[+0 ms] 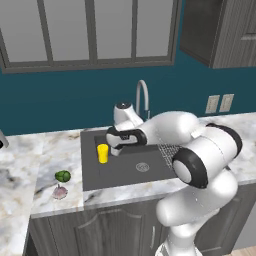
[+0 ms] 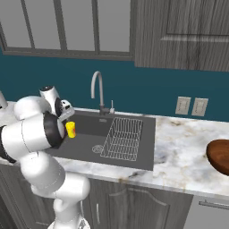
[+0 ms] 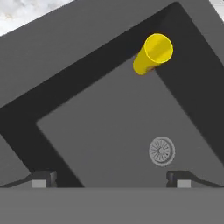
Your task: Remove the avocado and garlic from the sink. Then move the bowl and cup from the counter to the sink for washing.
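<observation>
The cup (image 1: 103, 153) stands upright in the sink (image 1: 125, 172), long axis vertical and mouth up, near the basin's left wall away from the drain (image 1: 142, 167), with the end effector (image 3: 111, 177) spread wide, empty, above the basin.

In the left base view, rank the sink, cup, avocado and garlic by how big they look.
1. sink, by far the largest.
2. cup, standing in the basin.
3. avocado and garlic, on the counter: too alike to rank.
</observation>
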Tool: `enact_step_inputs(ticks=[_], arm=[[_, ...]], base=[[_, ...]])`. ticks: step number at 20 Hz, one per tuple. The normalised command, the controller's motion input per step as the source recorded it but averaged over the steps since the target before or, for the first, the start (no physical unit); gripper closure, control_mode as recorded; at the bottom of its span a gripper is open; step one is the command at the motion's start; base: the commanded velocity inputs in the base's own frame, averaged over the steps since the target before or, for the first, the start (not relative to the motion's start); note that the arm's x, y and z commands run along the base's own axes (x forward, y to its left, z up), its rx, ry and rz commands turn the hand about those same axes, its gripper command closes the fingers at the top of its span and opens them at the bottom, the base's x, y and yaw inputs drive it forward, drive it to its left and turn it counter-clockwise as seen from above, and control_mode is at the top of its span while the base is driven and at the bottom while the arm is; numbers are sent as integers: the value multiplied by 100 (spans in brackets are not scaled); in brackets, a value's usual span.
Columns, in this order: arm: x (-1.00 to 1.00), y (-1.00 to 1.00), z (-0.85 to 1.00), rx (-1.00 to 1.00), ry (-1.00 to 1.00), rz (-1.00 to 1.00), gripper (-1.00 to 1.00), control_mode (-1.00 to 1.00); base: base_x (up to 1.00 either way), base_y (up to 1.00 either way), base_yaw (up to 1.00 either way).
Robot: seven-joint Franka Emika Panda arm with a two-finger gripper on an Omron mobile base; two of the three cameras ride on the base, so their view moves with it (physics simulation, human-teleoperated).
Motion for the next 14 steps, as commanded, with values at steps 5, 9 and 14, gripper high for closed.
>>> enact_step_inputs(ticks=[5,9,14], arm=[[-26,-28,18,0,0,-32,-100,-100],[-23,-34,17,0,2,-27,-100,-100],[-25,-40,18,0,1,-20,-100,-100]], base=[[0,0,0],[0,0,0],[0,0,0]])
